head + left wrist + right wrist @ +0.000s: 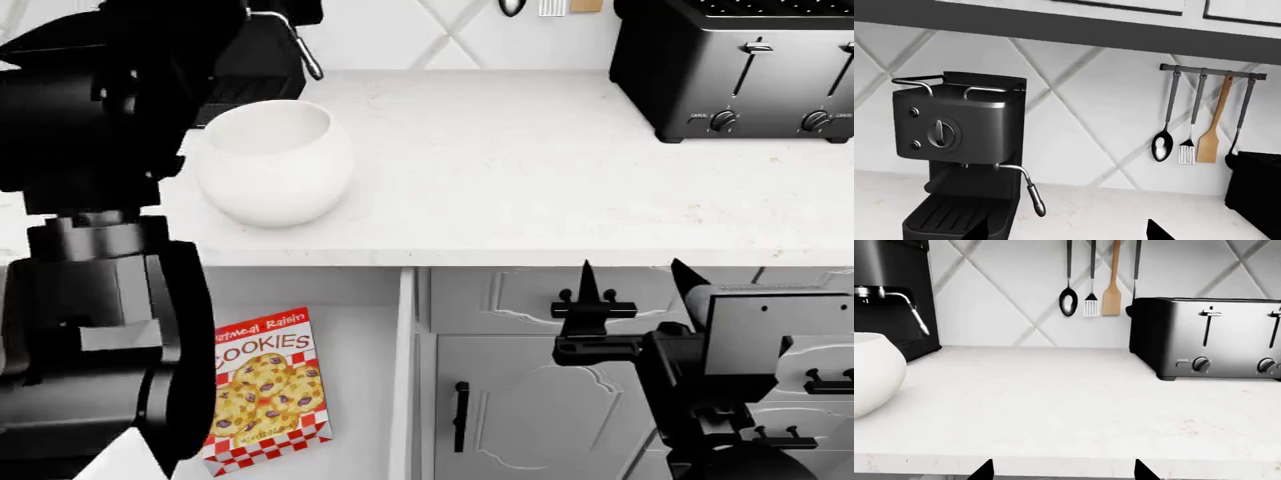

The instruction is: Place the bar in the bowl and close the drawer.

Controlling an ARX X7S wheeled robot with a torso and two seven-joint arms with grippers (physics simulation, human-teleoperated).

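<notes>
Head view: left arm hides drawer (360, 400)

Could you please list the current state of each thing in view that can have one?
drawer: open, pulled out under the counter.
bar: lying flat in the drawer, not held.
bowl: upright on the counter, empty.
left gripper: only its fingertips show, apart, holding nothing.
right gripper: open, empty, raised in front of the cabinet.
toaster: levers up.
</notes>
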